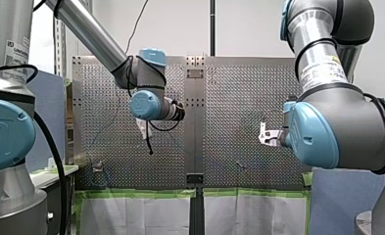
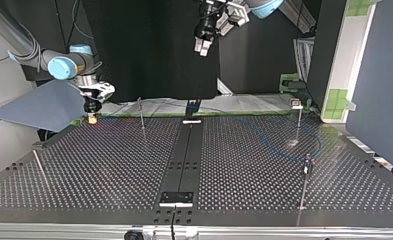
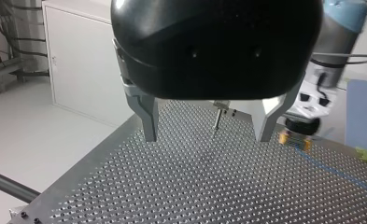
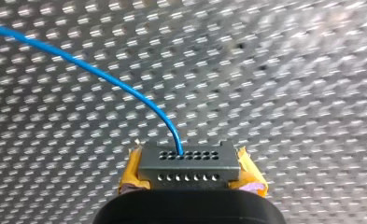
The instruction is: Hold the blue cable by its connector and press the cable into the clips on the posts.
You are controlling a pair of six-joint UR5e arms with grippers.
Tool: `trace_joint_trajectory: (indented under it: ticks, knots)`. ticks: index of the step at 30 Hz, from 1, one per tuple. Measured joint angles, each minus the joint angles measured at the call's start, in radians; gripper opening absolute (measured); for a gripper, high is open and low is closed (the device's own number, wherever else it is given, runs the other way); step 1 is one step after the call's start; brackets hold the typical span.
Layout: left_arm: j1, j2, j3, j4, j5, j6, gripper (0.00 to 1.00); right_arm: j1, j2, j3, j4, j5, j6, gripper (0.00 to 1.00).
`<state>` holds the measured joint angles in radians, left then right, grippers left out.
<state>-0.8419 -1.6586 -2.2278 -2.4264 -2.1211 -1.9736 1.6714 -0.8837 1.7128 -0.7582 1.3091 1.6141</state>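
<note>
In the right wrist view my right gripper [image 4: 188,173] is shut on a grey connector [image 4: 188,162], with its yellow pads [image 4: 130,176] on either side. The blue cable [image 4: 102,77] leaves the connector and arcs away over the perforated table. At the top view's left, my right gripper [image 2: 91,118] sits low near the table's far edge. My left gripper [image 2: 202,47] hangs high above the middle. Its metal fingers [image 3: 148,122] stand open with nothing between them, and a thin post [image 3: 216,117] shows beyond the gap. The blue cable [image 3: 336,171] runs away from my right gripper [image 3: 297,136].
Thin posts stand on the table in the top view: one [image 2: 141,113] at the far left of centre, one [image 2: 298,118] at the far right, one [image 2: 306,172] nearer on the right. A black rail [image 2: 184,155] runs down the middle. A blue-grey panel [image 2: 39,105] stands behind my right gripper.
</note>
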Motion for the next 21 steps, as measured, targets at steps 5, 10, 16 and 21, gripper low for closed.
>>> trace_joint_trajectory:
  ticks: [5, 10, 16, 21]
  knots:
    - [0.007, 0.001, -0.049, 0.047, 0.002, 0.009, 1.00, 0.008, -0.052, 0.010, -0.019, -0.001, 0.000, 0.00]
    - [0.016, 0.001, -0.092, 0.067, 0.008, 0.015, 1.00, 0.015, -0.101, 0.013, -0.024, -0.002, -0.001, 0.00]
    - [0.019, 0.001, -0.110, 0.071, 0.011, 0.016, 1.00, 0.016, -0.118, 0.014, -0.023, -0.002, -0.001, 0.00]
    - [0.019, 0.001, -0.111, 0.071, 0.011, 0.016, 1.00, 0.017, -0.119, 0.014, -0.023, -0.002, -0.002, 0.00]
